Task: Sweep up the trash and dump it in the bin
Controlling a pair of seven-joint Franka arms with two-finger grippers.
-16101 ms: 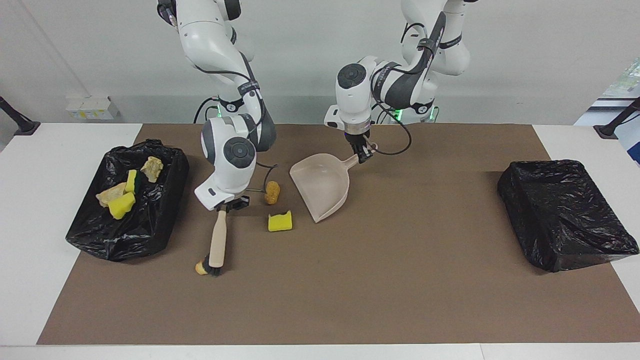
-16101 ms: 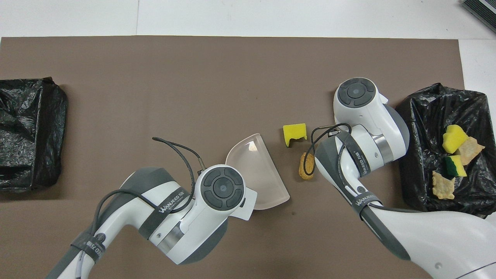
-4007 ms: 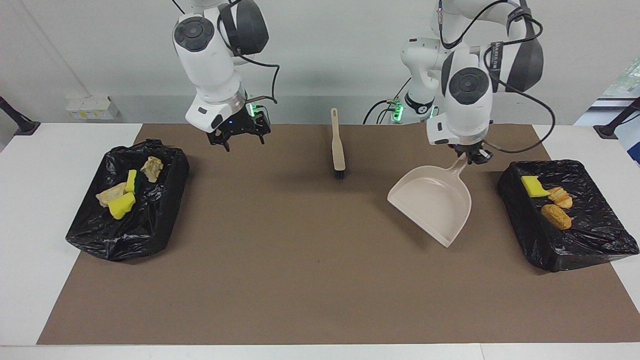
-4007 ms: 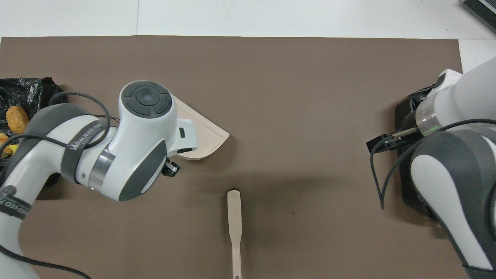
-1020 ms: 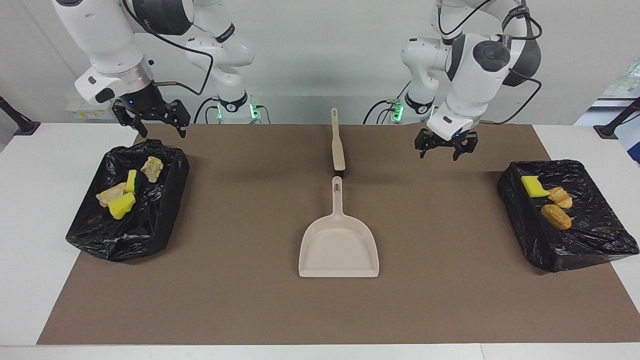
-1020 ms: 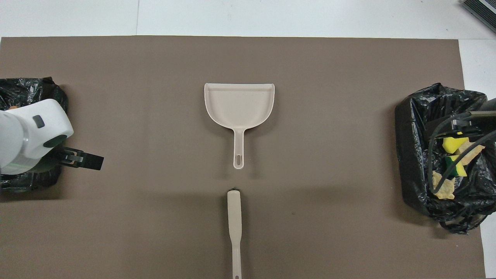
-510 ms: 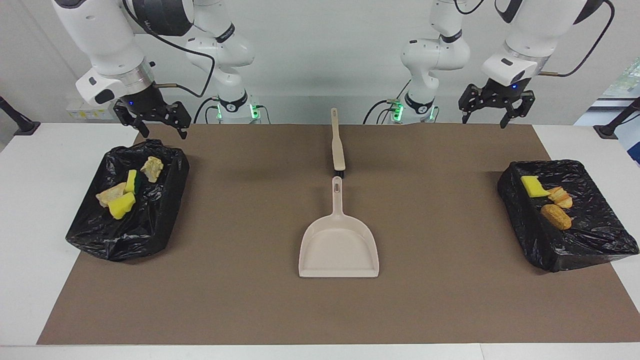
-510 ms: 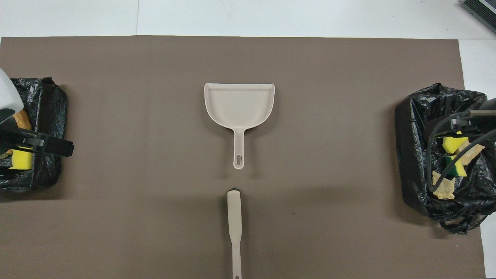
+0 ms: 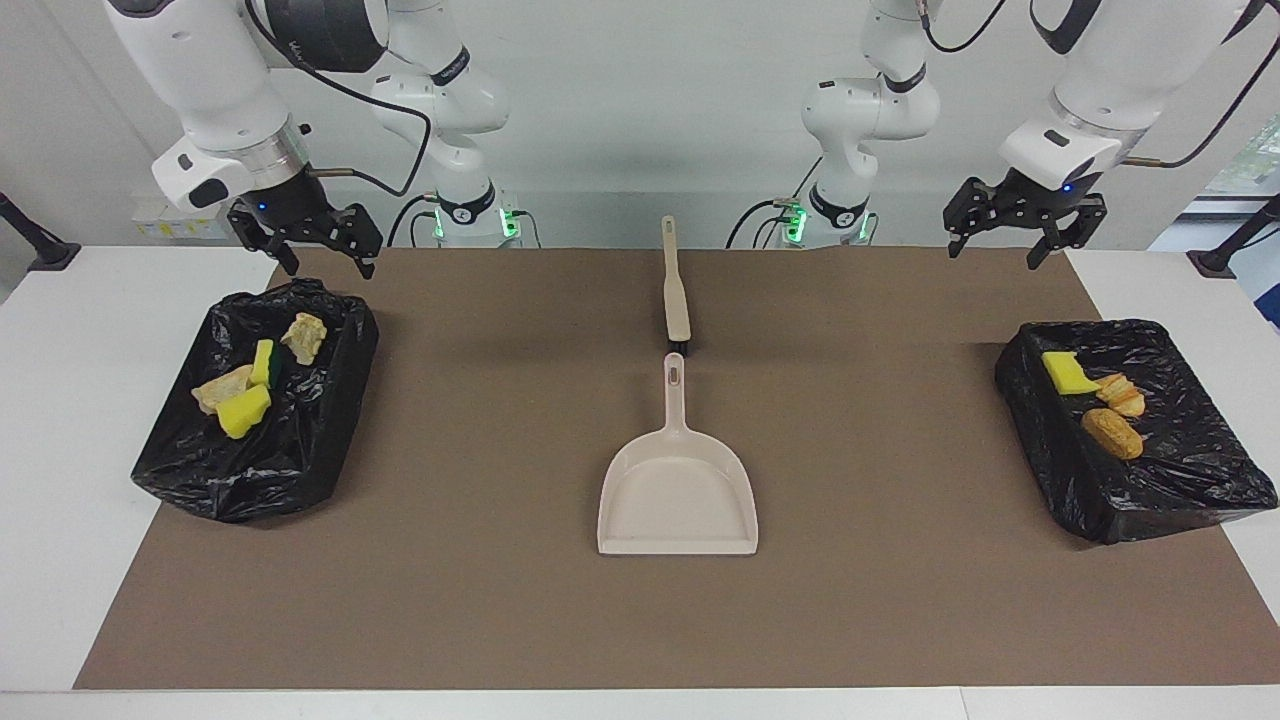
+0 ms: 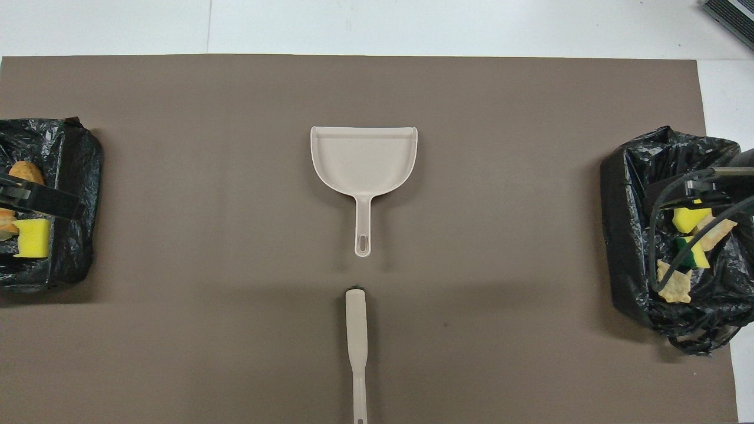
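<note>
Both arms up near the robots, right idle, left still moving: left gripper (image 9: 1026, 224) jaws apart, empty, over the left arm's end; right gripper (image 9: 304, 233) same, over the right arm's end. Brush (image 9: 677, 289) nearest robots, dustpan (image 9: 677, 486) just farther. Trash (image 9: 1092, 400) in bin (image 9: 1190, 480), more trash (image 9: 250, 385) in other bin (image 9: 300, 460).

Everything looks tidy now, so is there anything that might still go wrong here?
Not much, but two things. The golden-brown bread-like piece lies near the sloping edge of the black-bagged bin at the left arm's end, so a nudge might roll it out. The open right gripper hangs raised by the other black-bagged bin, and its cable crosses that bin in the overhead view; a low move might snag the loose plastic.
</note>
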